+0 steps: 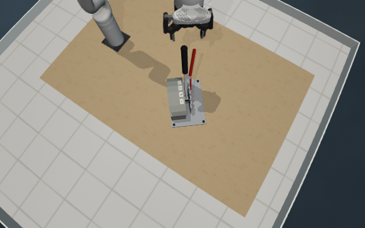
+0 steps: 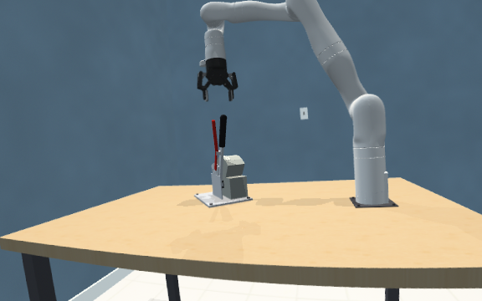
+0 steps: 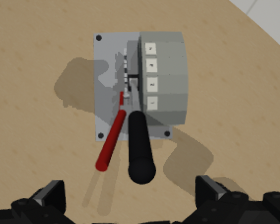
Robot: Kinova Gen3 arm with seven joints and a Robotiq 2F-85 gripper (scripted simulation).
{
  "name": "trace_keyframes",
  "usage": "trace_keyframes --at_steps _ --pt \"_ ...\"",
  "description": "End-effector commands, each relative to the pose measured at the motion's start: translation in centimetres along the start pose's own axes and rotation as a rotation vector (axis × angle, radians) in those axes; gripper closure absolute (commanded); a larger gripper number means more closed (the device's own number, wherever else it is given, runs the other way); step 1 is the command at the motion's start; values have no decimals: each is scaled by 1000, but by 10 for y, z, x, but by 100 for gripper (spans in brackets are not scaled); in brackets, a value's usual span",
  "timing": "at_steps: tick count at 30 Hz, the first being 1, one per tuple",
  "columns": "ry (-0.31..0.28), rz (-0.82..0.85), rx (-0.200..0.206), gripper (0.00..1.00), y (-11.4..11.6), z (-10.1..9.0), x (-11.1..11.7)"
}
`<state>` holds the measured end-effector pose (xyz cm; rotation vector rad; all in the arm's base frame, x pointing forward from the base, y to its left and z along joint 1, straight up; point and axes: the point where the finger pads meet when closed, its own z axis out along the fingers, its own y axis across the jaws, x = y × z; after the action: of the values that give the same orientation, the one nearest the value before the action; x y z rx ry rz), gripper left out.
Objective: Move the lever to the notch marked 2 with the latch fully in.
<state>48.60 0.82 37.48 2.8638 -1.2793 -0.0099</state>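
Note:
The lever unit stands on a grey base plate in the middle of the wooden table. Its black handle points up, and the red bar stands beside it, splayed a little away from the handle. A row of small white number plates lies on the grey housing; the numbers are too small to read. My gripper is open and empty, hanging above the handle's top, apart from it.
The arm's base is bolted to the table off to one side of the lever unit. The table stands on a white tiled floor with a low grey border wall.

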Motion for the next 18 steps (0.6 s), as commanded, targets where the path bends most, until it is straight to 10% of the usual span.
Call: trace_keyframes --at_steps 1,14,15,18 --pt "3 1 3 0 3 -2 2" --pt "4 0 2 0 5 -4 4" --pt "4 0 2 100 5 -4 4" --pt "4 0 2 100 5 -4 4"
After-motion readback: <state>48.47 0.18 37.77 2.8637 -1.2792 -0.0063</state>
